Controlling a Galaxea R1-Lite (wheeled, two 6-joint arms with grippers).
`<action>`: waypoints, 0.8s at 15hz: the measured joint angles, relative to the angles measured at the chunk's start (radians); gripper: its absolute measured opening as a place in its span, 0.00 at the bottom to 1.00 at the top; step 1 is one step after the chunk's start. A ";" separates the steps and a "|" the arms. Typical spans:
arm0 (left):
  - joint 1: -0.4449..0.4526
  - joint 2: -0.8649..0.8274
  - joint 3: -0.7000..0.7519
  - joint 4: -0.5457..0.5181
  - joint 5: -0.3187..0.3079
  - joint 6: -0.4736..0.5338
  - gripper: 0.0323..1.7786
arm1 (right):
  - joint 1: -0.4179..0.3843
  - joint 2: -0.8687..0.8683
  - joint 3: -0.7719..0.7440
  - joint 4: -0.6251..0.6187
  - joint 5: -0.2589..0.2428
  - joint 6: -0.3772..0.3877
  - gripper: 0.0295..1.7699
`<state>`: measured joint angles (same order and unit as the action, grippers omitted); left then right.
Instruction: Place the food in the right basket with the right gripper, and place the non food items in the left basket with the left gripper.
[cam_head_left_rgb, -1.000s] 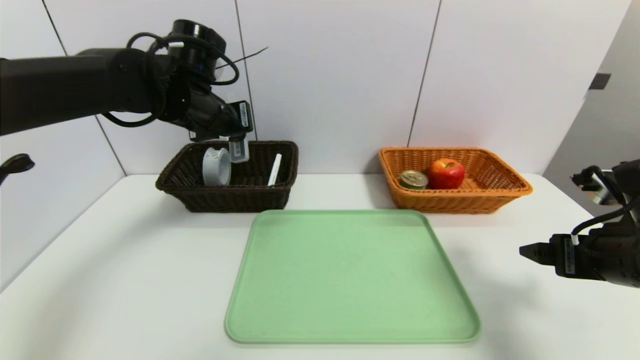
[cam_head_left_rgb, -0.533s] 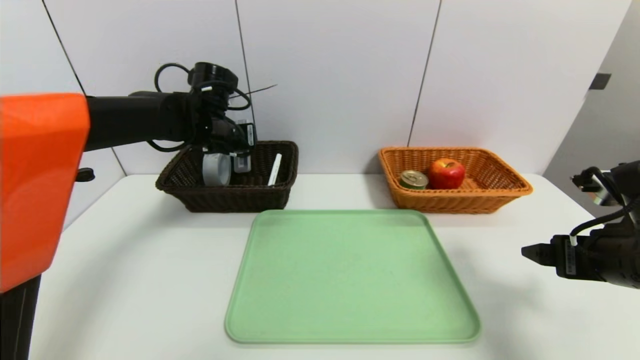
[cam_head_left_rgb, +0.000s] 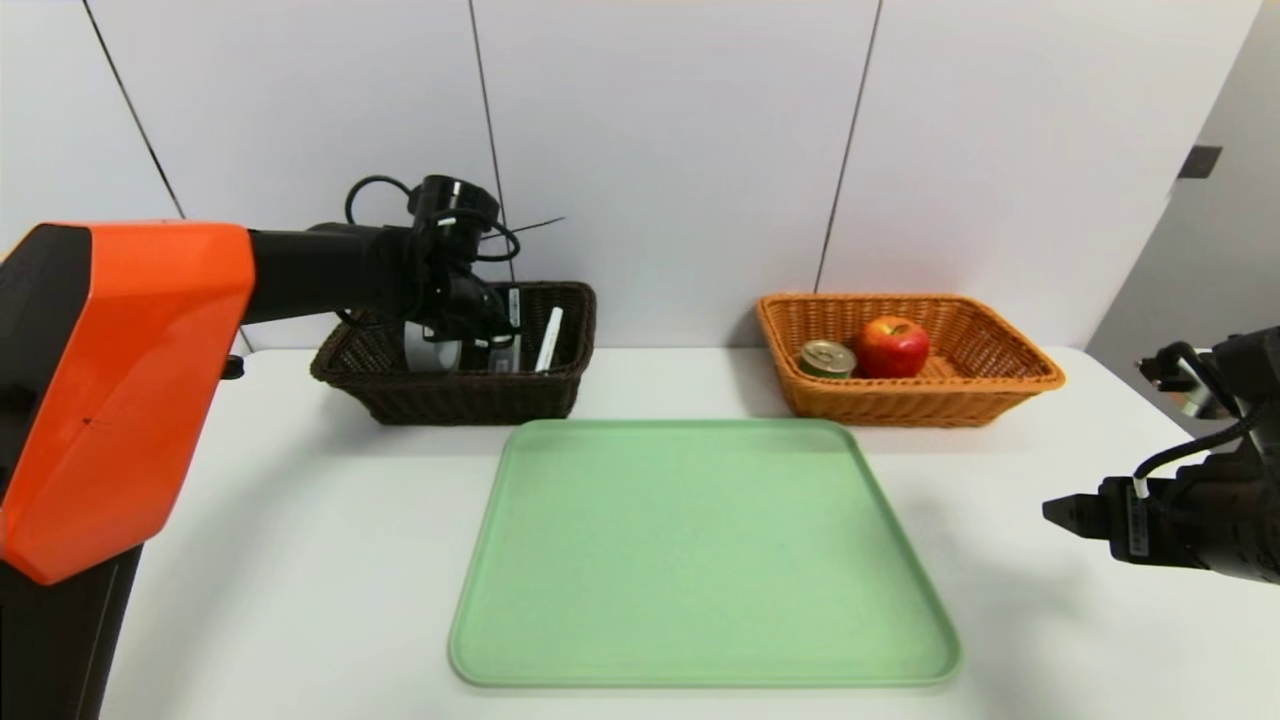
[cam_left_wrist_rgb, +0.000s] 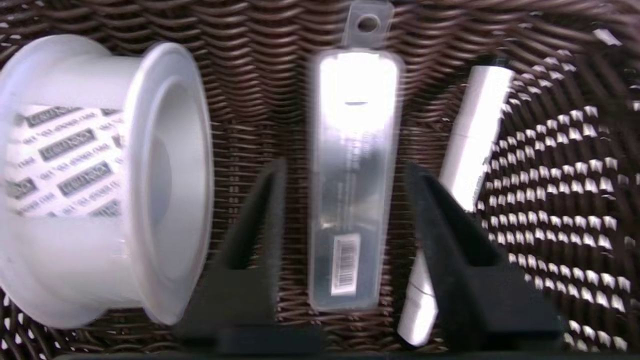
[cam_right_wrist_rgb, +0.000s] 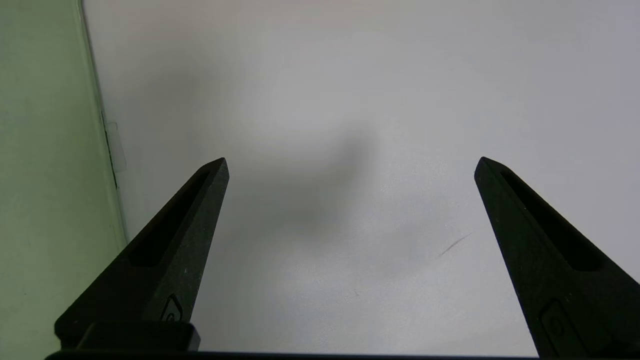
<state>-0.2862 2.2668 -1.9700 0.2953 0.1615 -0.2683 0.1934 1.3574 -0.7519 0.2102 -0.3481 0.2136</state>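
Note:
My left gripper (cam_head_left_rgb: 497, 338) is down inside the left basket (cam_head_left_rgb: 450, 400), a dark brown wicker one. Its jaws are open. The slim grey case with a barcode (cam_left_wrist_rgb: 357, 100) lies flat on the weave between my fingers (cam_left_wrist_rgb: 265, 210), with a gap on each side. The white tape roll (cam_left_wrist_rgb: 100, 175) stands on one side of it and the white pen (cam_left_wrist_rgb: 475, 130) lies on the other. The red apple (cam_head_left_rgb: 892, 346) and the gold-lidded tin (cam_head_left_rgb: 827, 358) sit in the orange right basket (cam_head_left_rgb: 1000, 385). My right gripper (cam_head_left_rgb: 1050, 510) hovers open and empty over the table at the far right.
A green tray (cam_head_left_rgb: 700, 550) with nothing on it lies in the middle of the white table, in front of both baskets. Its edge (cam_right_wrist_rgb: 107, 150) shows beside the right gripper. A white panelled wall stands close behind the baskets.
The left arm came down into the dark basket with the grey case. Its jaws then parted and the case now lies loose on the basket floor. The right arm stayed put.

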 joint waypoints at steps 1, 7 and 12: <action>0.000 0.002 0.000 0.000 0.001 -0.001 0.55 | 0.000 0.000 0.001 0.001 0.000 0.001 0.96; -0.003 -0.127 -0.001 -0.007 0.001 0.008 0.77 | -0.006 -0.009 0.004 -0.003 0.002 -0.004 0.96; -0.003 -0.430 0.049 0.080 -0.010 0.077 0.86 | -0.002 -0.046 -0.060 -0.115 0.038 -0.068 0.96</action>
<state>-0.2896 1.8368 -1.9213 0.3751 0.1519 -0.1913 0.1913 1.3117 -0.8115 0.0951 -0.3102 0.1455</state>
